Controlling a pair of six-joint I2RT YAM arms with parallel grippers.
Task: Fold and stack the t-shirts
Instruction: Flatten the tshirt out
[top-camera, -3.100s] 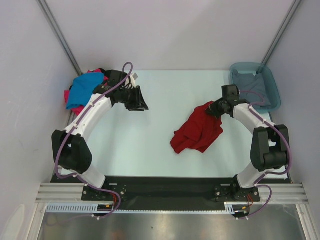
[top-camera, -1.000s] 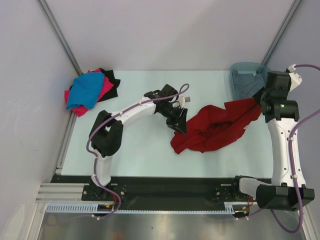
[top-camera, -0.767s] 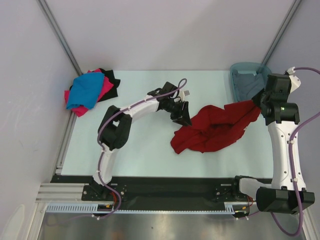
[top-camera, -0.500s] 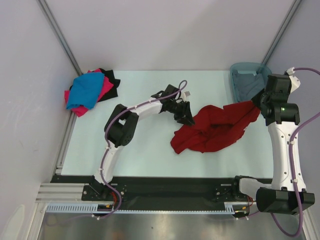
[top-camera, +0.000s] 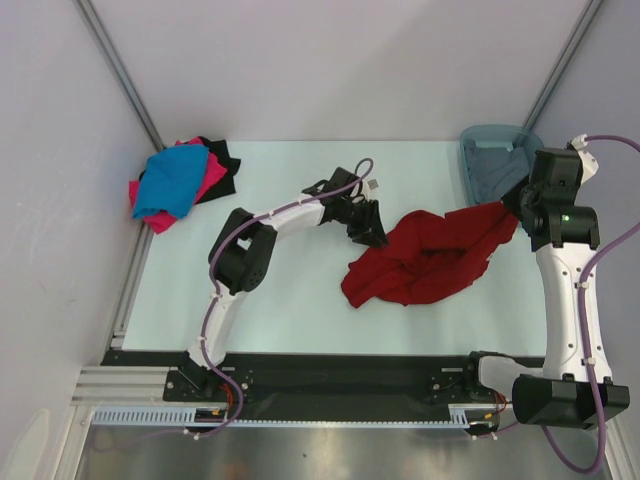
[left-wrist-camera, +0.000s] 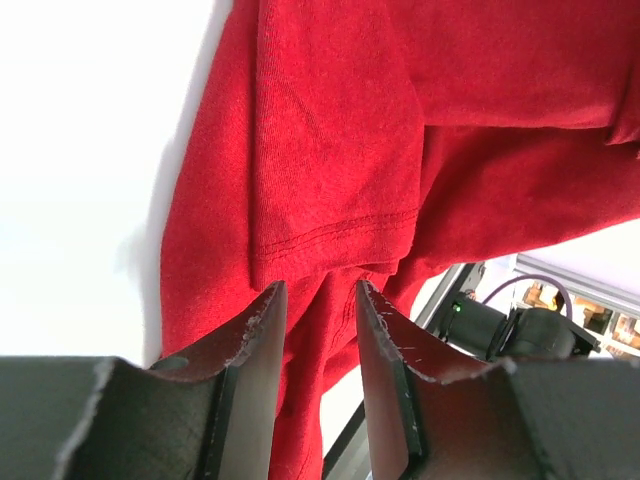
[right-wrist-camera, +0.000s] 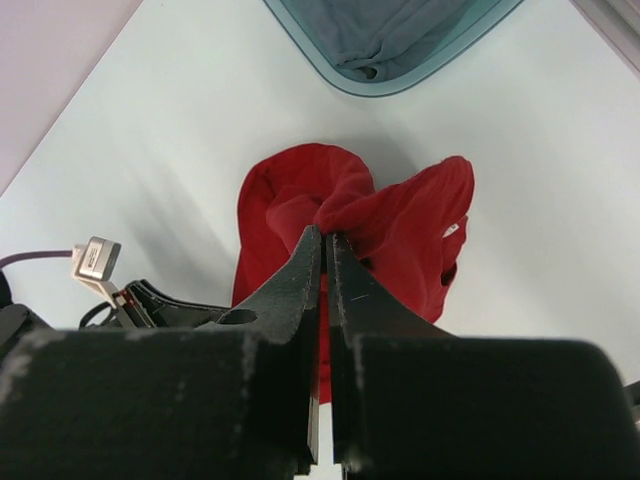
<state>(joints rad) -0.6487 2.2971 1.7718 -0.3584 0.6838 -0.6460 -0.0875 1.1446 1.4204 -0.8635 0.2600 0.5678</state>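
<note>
Top external view showed a pale, smooth table (top-camera: 280, 290) closed in by plain grey walls (top-camera: 330, 60), with slanted metal frame posts (top-camera: 120, 70) at the two far corners and a black base plate (top-camera: 340, 375) along the near edge where both arms were bolted. The dark red t-shirt (top-camera: 430, 260) lay crumpled right of the table's centre, and one end of it was drawn up off the surface toward the far right corner. The right gripper (top-camera: 512, 205) held that raised end; in the right wrist view its fingers were pressed together, with a bunch of the red cloth pinched at their tips. A small green light (top-camera: 563, 212) glowed on that arm. The left gripper (top-camera: 370, 232) sat at the shirt's far left edge; in the left wrist view its fingers (left-wrist-camera: 262, 340) stood a little apart above a hemmed fold, and whether any cloth lay between them could not be told. A teal tub (top-camera: 468, 150) stood in the far right corner with a grey t-shirt (top-camera: 495, 175) inside. At the far left corner a bright blue t-shirt (top-camera: 172, 180) lay on top of a hot pink t-shirt (top-camera: 212, 176) and a black t-shirt (top-camera: 226, 160).
</note>
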